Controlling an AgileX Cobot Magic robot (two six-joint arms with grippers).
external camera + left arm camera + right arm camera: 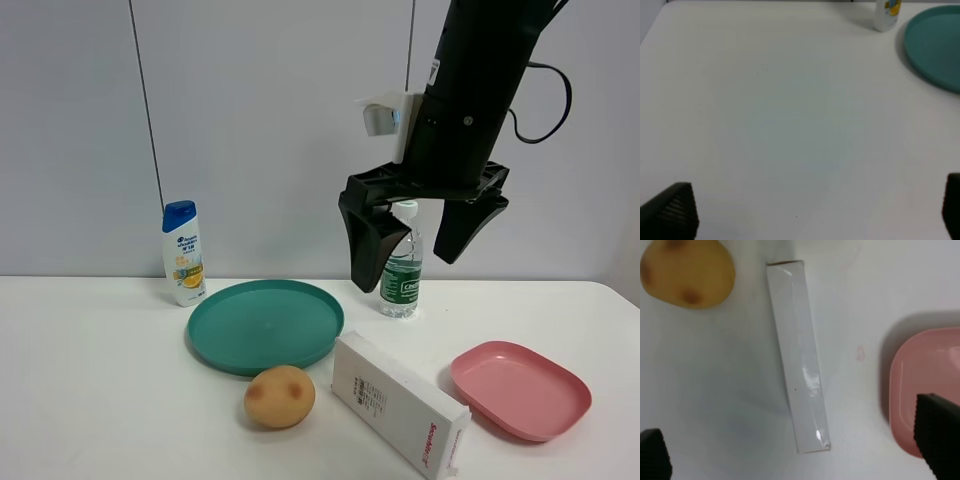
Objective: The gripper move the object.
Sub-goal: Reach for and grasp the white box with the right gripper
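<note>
Left claw point(810, 212) open, fingertips wide apart well above the white worktop point(790, 125), holding nothing; it does not show in the high view. Far left at the back: white shampoo bottle point(183, 252), blue cap, upright. Just right of it, a round teal plate point(265, 325) lies flat. A potato point(279, 396) sits at the plate's front edge; cannot tell if they touch. Next right is the carton point(400, 402), a long white box with red lettering on its side, standing on a long narrow side and diagonal near the front, between the potato and the pink tray point(520, 388) and touching neither. Behind the carton stands an upright water bottle point(402, 270) with a green label. Right claw point(408, 270) hangs above the carton, well off the worktop, fingers spread wide and gripping nothing; in the high view the water bottle shows between its fingers. The pink tray is farthest right, near the carton's front end but apart from it.
</note>
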